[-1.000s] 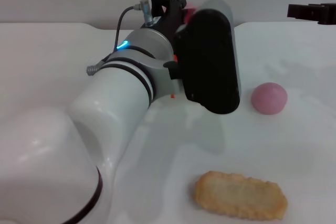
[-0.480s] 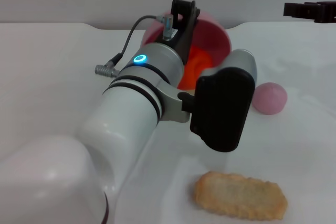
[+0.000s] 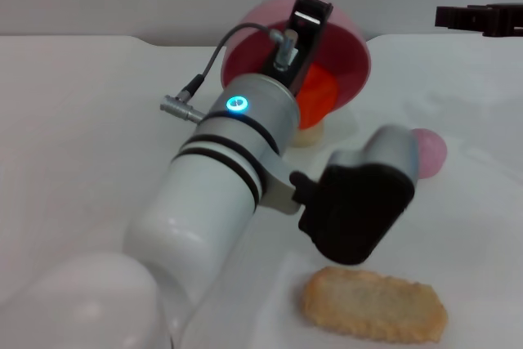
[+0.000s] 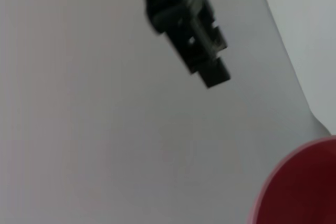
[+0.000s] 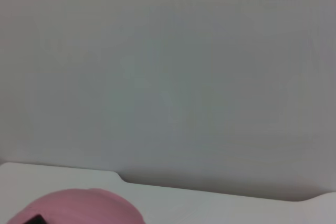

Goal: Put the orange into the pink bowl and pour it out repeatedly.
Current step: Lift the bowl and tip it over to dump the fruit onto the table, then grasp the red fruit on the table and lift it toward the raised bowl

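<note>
The pink bowl (image 3: 343, 46) is lifted off the table at the back and tipped on its side, with its opening facing me. The orange (image 3: 320, 94) lies inside it against the lower wall. My left gripper (image 3: 308, 15) is shut on the bowl's rim, with the wrist rolled over. Part of the bowl also shows in the left wrist view (image 4: 302, 187) and the right wrist view (image 5: 79, 208). My right gripper (image 3: 478, 18) hangs parked at the far right, apart from everything.
A small beige ball (image 3: 309, 135) lies on the white table just below the bowl. A dull pink ball (image 3: 431, 153) sits to the right. A flat tan biscuit (image 3: 376, 306) lies near the front edge. My left forearm (image 3: 229, 194) crosses the middle.
My left wrist has rolled and risen, lifting and tipping the bowl. The bowl, hidden behind the arm before, now faces me with the orange inside.
</note>
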Available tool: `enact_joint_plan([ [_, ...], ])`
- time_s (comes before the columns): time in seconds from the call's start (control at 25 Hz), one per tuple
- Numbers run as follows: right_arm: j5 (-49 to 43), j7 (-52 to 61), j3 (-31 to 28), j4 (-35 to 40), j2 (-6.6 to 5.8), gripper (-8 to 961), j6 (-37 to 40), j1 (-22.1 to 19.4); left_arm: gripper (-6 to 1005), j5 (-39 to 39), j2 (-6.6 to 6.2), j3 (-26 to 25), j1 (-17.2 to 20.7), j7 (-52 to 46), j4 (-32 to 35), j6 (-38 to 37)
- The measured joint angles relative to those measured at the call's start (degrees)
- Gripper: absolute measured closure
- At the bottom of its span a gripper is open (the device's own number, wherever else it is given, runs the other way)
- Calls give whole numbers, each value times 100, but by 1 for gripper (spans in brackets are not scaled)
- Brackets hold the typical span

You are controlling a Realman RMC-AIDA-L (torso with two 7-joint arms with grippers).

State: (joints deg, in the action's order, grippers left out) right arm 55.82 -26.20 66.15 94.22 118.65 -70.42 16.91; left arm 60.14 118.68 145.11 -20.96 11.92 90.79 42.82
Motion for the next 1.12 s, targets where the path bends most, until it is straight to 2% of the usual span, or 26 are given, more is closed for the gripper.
enact_joint_plan([
  [0.68, 0, 0, 23, -70, 1, 405, -23, 100, 955, 1354, 14, 267, 50, -333, -445, -117],
  [0.92, 25, 0, 38, -116, 8, 400, -33, 116, 955, 778, 29, -243, -17, -2177, 200, -43],
  [1.12, 53, 0, 77, -170, 10, 396, -34, 152, 955, -757, 12, -1084, -25, -3061, 787, 348],
])
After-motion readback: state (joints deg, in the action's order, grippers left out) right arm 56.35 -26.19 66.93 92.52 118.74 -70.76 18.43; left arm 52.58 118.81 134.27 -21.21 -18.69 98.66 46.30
